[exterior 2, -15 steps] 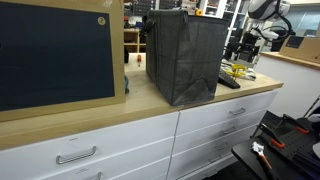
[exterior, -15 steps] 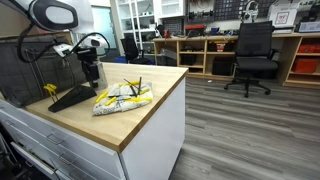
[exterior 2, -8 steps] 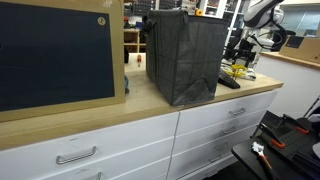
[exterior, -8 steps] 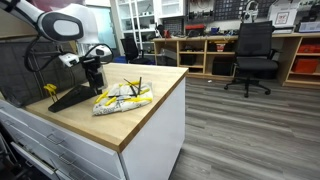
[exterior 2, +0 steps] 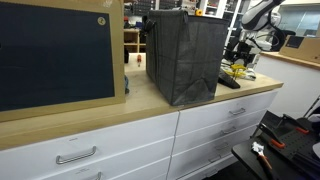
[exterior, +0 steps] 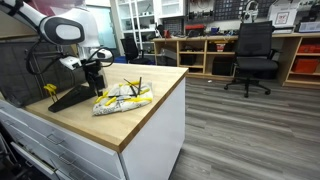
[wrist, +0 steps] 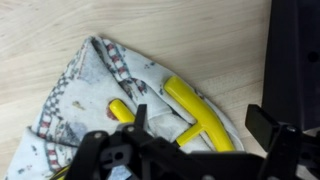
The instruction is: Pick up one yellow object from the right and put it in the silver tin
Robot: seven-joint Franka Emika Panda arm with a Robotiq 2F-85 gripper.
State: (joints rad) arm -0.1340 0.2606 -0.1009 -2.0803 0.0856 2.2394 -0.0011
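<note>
Several yellow objects lie on a patterned white cloth (exterior: 122, 98) on the wooden countertop; the cloth also shows in the other exterior view (exterior 2: 237, 70). In the wrist view, a yellow T-shaped piece (wrist: 192, 105) and a smaller yellow piece (wrist: 121, 109) rest on the cloth (wrist: 85, 85). My gripper (wrist: 200, 120) is open and empty, hanging above the T-shaped piece with a finger on each side. In an exterior view the gripper (exterior: 94, 70) is just behind the cloth. The silver tin is not visible in any view.
A large dark grey fabric bin (exterior 2: 185, 55) stands on the counter (exterior: 150, 110) beside the cloth. A flat black object (exterior: 70, 97) lies next to the cloth. The counter edge is close in front of the cloth. An office chair (exterior: 253, 55) stands on the floor.
The arm has swung down and towards the cloth over the last second. In the last half second it has barely moved. The gripper stays open.
</note>
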